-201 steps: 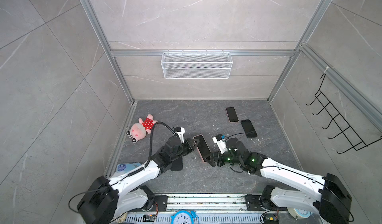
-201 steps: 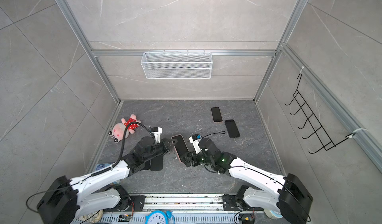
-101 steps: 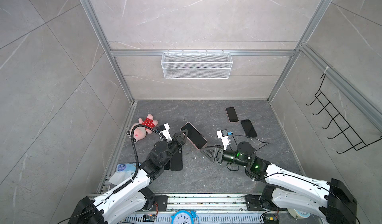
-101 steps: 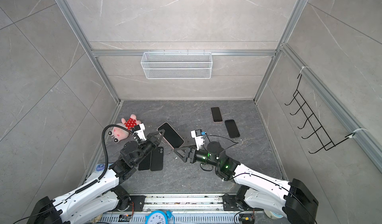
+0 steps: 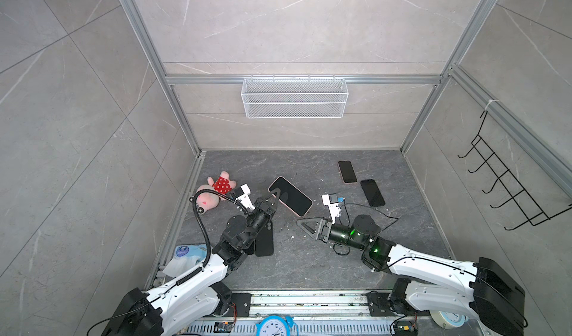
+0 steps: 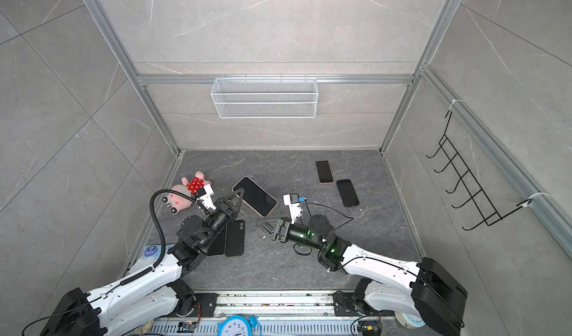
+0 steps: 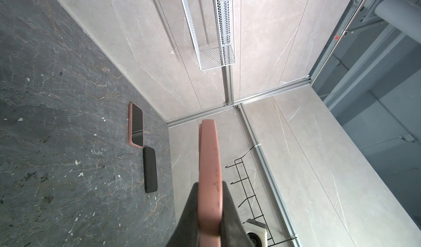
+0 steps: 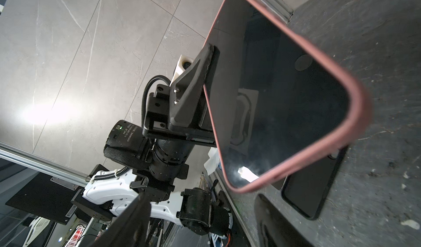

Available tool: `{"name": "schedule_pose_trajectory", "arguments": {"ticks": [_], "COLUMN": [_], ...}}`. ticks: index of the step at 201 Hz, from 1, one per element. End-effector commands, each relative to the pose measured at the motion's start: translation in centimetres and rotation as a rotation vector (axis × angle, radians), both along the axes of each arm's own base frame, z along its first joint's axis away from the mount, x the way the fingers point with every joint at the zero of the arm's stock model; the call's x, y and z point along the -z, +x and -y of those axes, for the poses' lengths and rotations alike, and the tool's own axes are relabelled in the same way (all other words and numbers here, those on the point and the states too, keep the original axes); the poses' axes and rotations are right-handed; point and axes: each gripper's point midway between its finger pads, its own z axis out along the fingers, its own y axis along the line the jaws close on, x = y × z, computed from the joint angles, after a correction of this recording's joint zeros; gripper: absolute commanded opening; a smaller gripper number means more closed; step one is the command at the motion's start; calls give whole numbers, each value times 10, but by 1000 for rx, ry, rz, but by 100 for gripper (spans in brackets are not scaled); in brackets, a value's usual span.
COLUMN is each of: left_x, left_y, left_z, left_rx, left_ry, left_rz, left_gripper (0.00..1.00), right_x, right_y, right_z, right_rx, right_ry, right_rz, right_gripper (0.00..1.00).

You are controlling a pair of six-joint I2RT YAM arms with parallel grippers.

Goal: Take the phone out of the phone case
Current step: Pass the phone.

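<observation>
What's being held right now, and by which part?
The left gripper is shut on the pink-cased phone, pinching screen and back across a long edge near one end. The right gripper is open and holds nothing.

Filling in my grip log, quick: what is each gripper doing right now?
Left gripper: closed, holding the pink-cased phone by one end.
Right gripper: open, holding nothing.

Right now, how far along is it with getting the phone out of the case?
Done: the phone is up off the table. In hand: the left gripper clamps one end. Left: the pink case is still on it; the right gripper is open, touching nothing.
</observation>
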Motion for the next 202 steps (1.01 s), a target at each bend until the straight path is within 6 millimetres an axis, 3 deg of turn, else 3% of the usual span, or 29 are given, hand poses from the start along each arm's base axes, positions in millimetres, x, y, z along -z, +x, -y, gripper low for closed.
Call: {"name": "schedule_pose_trajectory", "arguments": {"ticks": [1, 67, 169, 202], "left_x": [-50, -46, -46, -46], "left_y": [-8, -10, -13, -14], "left_z": [-10, -13, -17, -17], "left_rx": [-7, -12, -19, -18], "left_ry": [-153, -163, -172, -173], "left_rz": [125, 119, 126, 126], "left_gripper": [0, 0, 0, 0], "right_x": [-12, -21, -25, -26], "right_y": [3, 12, 23, 23], "right_z": [-3, -8, -8, -10], "right_rx": [9, 30, 76, 73], "right_ry": [62, 103, 140, 145], "right_rz": [15, 33, 14, 14], "right_gripper": [68, 49, 35, 25]}}
